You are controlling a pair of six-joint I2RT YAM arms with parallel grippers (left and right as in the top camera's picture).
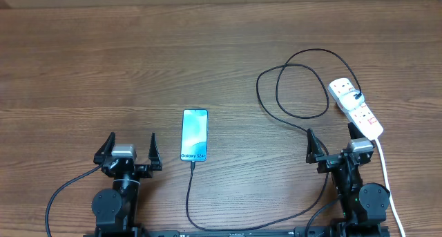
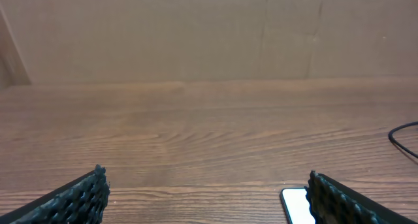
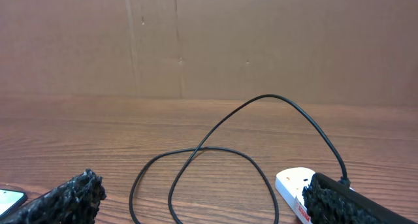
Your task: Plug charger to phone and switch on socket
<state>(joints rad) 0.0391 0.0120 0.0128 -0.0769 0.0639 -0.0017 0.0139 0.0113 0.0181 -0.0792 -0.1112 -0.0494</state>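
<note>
Phone [image 1: 195, 135] flat on bench [image 1: 138, 57] toward near edge, charger [image 1: 189, 192] meeting its near end; socket [image 1: 359, 109] by right edge. Left jaws and right jaws wide open, empty.

Left end effector [image 1: 132, 139], right end effector [image 1: 331, 135]; jaws spread wide
</note>
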